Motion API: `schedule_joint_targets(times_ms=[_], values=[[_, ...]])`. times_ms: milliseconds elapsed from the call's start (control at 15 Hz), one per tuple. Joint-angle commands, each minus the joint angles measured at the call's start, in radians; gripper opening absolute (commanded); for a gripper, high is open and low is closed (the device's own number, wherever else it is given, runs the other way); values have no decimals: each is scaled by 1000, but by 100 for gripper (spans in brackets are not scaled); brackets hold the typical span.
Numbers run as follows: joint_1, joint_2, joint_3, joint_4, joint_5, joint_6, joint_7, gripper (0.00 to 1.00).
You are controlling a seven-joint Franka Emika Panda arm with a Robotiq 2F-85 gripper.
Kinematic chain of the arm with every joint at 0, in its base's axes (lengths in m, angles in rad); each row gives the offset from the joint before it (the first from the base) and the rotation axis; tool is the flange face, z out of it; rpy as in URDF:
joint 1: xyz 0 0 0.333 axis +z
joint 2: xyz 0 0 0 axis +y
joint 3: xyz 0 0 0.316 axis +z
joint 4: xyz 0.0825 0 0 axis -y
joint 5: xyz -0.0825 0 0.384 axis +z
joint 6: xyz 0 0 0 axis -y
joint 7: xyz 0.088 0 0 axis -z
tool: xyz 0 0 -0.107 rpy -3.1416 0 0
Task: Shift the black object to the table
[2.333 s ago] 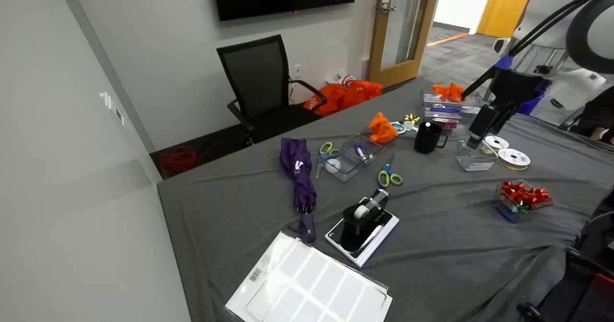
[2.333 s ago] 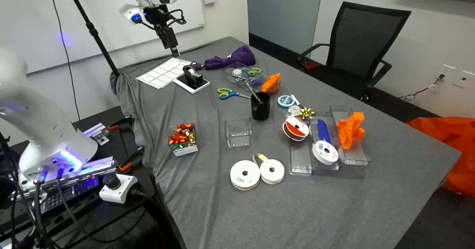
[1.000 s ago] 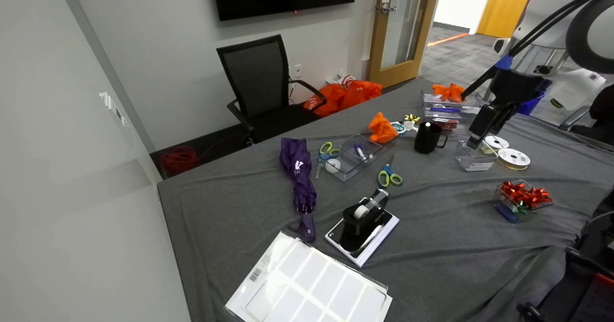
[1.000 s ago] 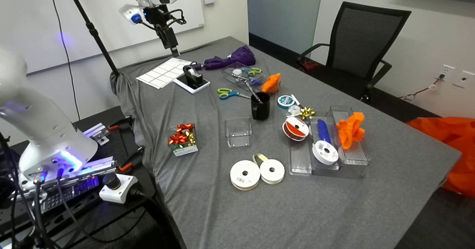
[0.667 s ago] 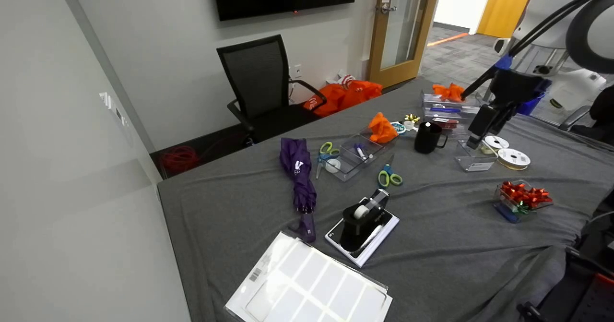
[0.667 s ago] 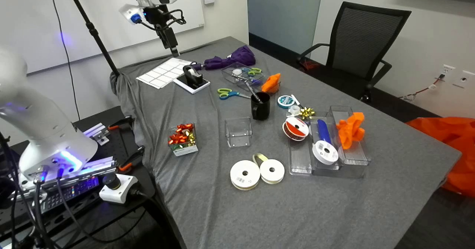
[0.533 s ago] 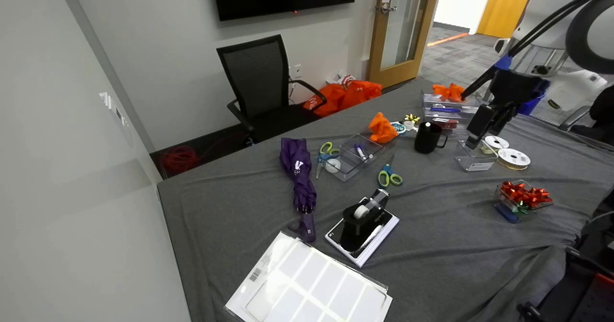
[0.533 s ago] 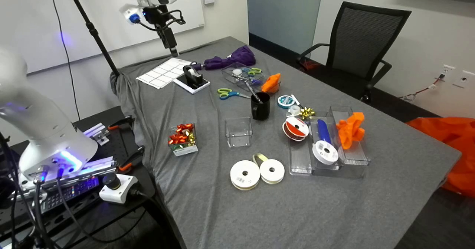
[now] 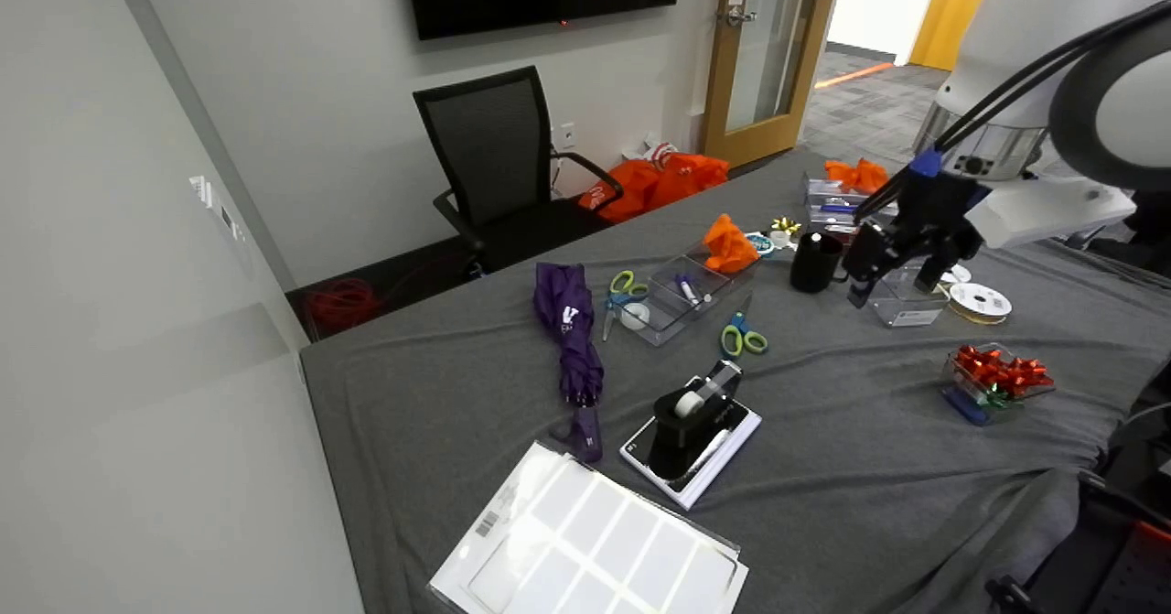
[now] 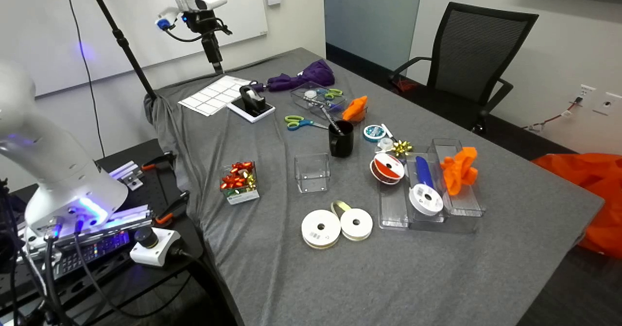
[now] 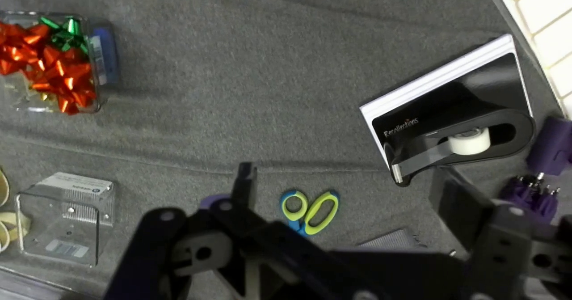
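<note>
The black object is a chunky black tape dispenser with a white roll (image 11: 469,142). It rests on a flat, dark-faced, white-framed rectangle (image 11: 415,87). The dispenser shows in both exterior views (image 9: 675,422) (image 10: 252,105). The rectangle lies on the table (image 9: 439,385), which has a dark grey cloth. My gripper (image 11: 345,175) is open and empty, high above the table. In the wrist view its fingers stand wide apart, with the dispenser beyond the right finger (image 11: 458,206). In an exterior view the gripper (image 9: 895,290) hangs up and to the right of the dispenser. It also shows in an exterior view (image 10: 218,68).
Green-handled scissors (image 11: 319,215) lie near the dispenser. A purple umbrella (image 9: 572,349) and white label sheets (image 9: 585,541) flank it. A black mug (image 10: 341,141), clear trays (image 10: 313,173), a box of red bows (image 10: 238,182) and ribbon spools (image 10: 320,229) stand on the table.
My gripper has shifted left in both exterior views and sits slightly lower in one. Its wrist has turned, and two separate fingers now show where one showed. The tape dispenser has not moved.
</note>
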Motion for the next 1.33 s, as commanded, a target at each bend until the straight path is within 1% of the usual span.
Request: schedule_joint_targets(times_ms=[0, 333, 467, 733, 867, 1000, 1267], values=[[6, 86, 49, 46, 6, 38, 200, 100], [38, 151, 52, 81, 27, 95, 392, 100], [46, 180, 51, 102, 17, 110, 470, 100], [60, 259, 49, 160, -15, 133, 677, 100], [76, 316, 46, 196, -45, 148, 799, 100], [102, 380, 42, 237, -36, 188, 894, 100], [177, 536, 18, 362, -53, 225, 1093, 100]])
